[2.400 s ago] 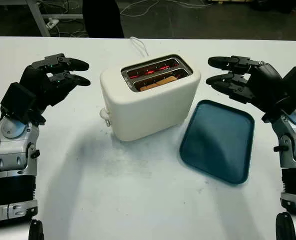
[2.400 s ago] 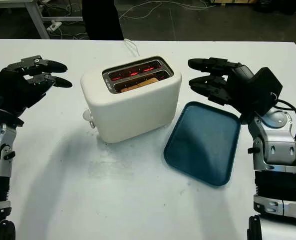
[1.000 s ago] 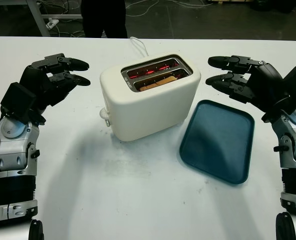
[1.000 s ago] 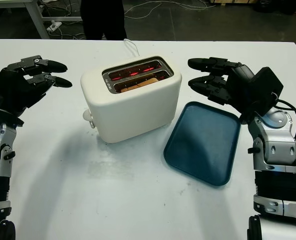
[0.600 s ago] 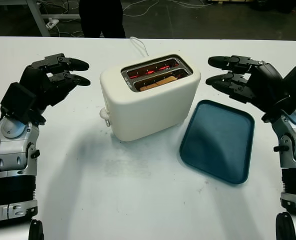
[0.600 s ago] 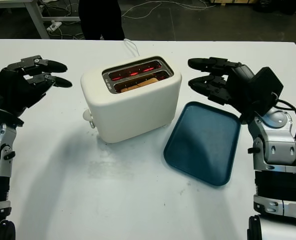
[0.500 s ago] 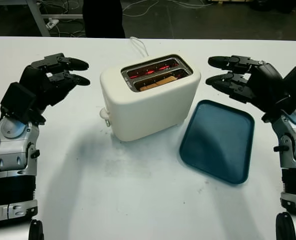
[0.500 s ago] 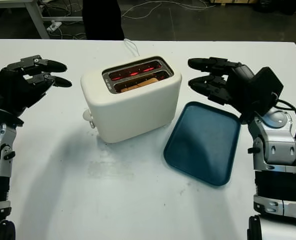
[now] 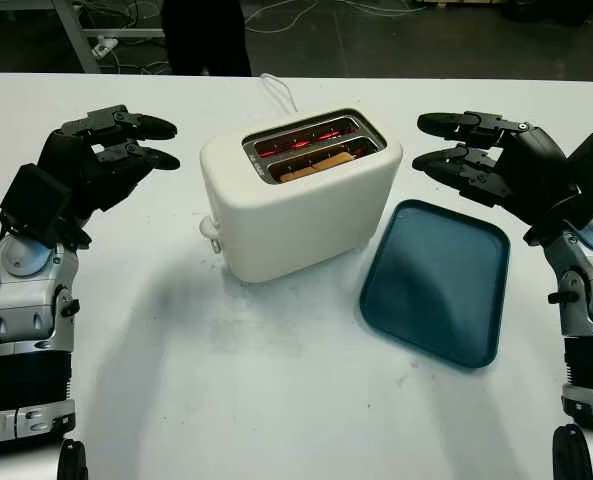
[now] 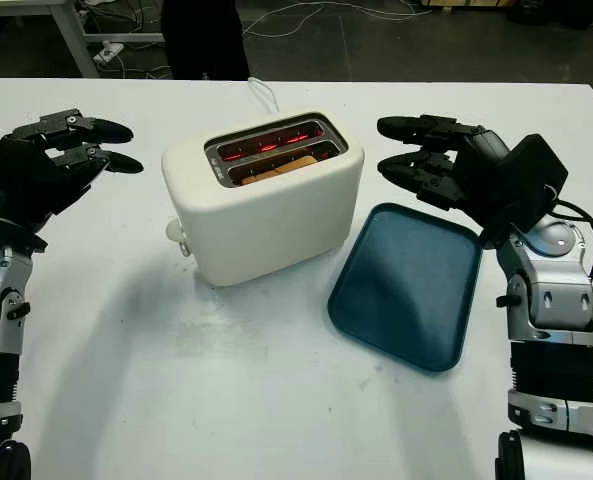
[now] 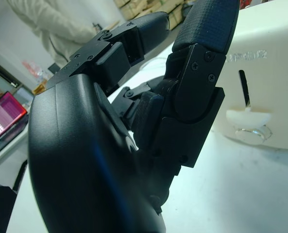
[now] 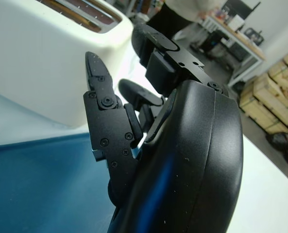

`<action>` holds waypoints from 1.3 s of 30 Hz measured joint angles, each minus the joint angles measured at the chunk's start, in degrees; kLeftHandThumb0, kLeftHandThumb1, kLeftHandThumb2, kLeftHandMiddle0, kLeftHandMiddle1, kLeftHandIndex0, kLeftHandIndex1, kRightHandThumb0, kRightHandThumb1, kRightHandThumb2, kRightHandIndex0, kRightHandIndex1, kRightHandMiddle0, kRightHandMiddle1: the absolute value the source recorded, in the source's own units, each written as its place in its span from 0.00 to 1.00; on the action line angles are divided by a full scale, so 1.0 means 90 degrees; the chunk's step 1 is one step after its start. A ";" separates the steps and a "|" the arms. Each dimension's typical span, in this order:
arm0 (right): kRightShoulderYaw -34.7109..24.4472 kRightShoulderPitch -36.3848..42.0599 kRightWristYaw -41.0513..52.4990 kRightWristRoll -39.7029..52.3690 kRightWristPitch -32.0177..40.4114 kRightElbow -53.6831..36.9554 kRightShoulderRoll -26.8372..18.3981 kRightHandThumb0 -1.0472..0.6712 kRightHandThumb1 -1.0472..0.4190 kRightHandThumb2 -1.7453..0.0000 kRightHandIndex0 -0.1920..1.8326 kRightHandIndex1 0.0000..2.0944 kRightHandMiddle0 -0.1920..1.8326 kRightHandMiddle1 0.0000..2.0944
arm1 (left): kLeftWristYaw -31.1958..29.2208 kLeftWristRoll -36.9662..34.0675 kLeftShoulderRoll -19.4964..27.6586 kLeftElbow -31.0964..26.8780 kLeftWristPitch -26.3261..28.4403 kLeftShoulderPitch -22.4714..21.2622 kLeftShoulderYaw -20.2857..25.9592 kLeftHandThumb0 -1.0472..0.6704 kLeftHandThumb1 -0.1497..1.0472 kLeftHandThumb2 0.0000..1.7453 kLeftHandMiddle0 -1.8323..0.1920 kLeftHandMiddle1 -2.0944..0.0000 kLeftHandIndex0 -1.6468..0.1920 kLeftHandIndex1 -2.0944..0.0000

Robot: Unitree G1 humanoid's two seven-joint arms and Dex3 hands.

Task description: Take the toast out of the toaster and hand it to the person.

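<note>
Toaster (image 9: pixel 298 190) between empty, open left hand (image 9: pixel 106 158) and right hand (image 9: pixel 486 165); blue tray (image 9: pixel 438 281) beside it.

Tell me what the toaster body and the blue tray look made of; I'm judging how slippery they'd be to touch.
The toaster body looks like cream moulded plastic, matte with a soft sheen and rounded edges; its slot surround looks like metal. The tray looks like dark teal plastic, smooth and semi-gloss, judging by the faint reflection on it. Neither is certain.
</note>
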 measured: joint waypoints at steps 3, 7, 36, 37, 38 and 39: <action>0.0000 0.0000 -0.0056 -0.0095 -0.0105 0.0101 0.0000 0.48 0.09 0.99 0.30 0.40 0.45 0.02 | 0.0000 0.0000 0.0000 0.0000 0.0000 0.0000 0.0005 0.00 0.86 0.00 0.49 0.65 0.44 0.72; 0.0002 0.0000 -0.0159 -0.0170 -0.0153 0.0113 0.0000 0.48 0.09 0.98 0.29 0.39 0.43 0.01 | -0.0002 0.0000 0.0000 0.0000 0.0000 0.0000 0.0007 0.00 0.86 0.00 0.49 0.65 0.44 0.72; -0.0003 0.0000 -0.0248 -0.0104 -0.0063 0.0087 0.0035 0.51 0.09 0.97 0.28 0.37 0.42 0.00 | 0.0137 0.0000 -0.0133 -0.0001 0.0049 0.0027 0.0065 0.00 0.85 0.00 0.41 0.75 0.28 0.88; -0.0003 0.0000 -0.0228 -0.0106 -0.0066 0.0088 0.0031 0.51 0.09 0.97 0.28 0.37 0.42 0.00 | 0.0137 0.0000 -0.0139 -0.0001 0.0049 0.0027 0.0065 0.00 0.85 0.00 0.41 0.75 0.28 0.88; -0.0003 0.0001 -0.0208 -0.0109 -0.0088 0.0089 0.0030 0.51 0.09 0.97 0.28 0.37 0.42 0.00 | 0.0138 0.0000 -0.0141 -0.0001 0.0049 0.0027 0.0066 0.00 0.85 0.00 0.41 0.75 0.28 0.88; -0.0003 0.0000 -0.0188 -0.0113 -0.0115 0.0088 0.0027 0.52 0.09 0.96 0.28 0.37 0.42 0.00 | 0.0138 0.0000 -0.0141 -0.0001 0.0049 0.0027 0.0066 0.00 0.85 0.00 0.41 0.75 0.29 0.89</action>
